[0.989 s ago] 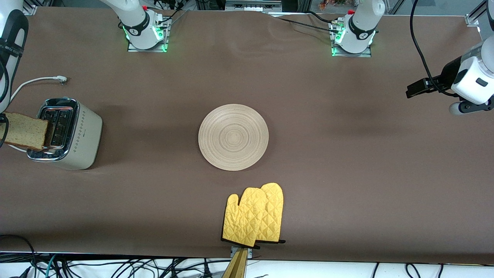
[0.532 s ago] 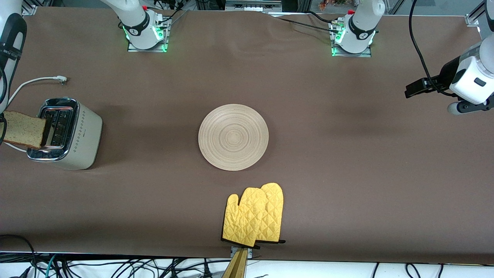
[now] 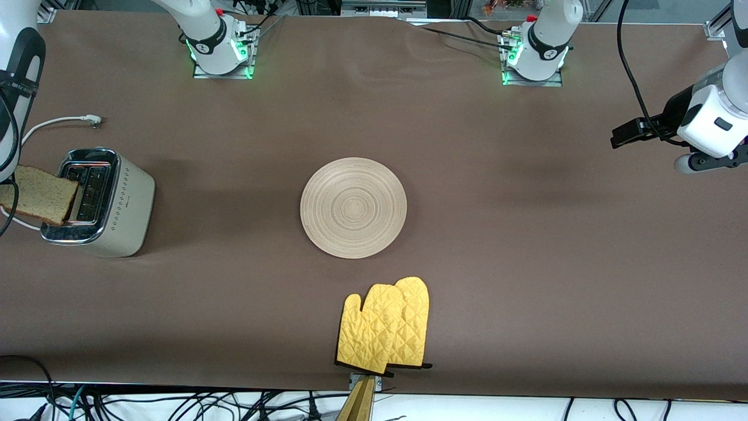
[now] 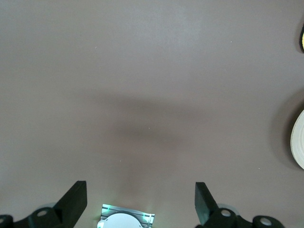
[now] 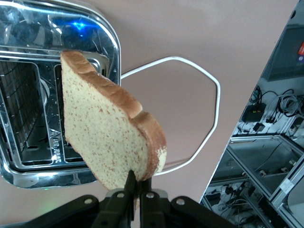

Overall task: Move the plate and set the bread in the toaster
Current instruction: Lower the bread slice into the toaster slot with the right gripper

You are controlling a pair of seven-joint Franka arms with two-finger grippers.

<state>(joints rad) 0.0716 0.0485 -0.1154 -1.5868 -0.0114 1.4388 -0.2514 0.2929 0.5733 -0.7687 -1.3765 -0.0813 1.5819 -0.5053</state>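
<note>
right claw point(image 5: 134, 190) clamped on bread point(image 3: 40, 194), now nudged back over toaster point(image 3: 99, 202) edge, slot not entered | plate point(image 3: 353, 207) mid-surface, unmoved | left claw point(image 4: 140, 209) apart, waiting aloft

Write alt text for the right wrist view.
The right gripper pinches a speckled beige bread slice with brown crust upright, over the chrome-topped cream toaster and its open slots. The toaster's white cord loops on the brown table.
</note>
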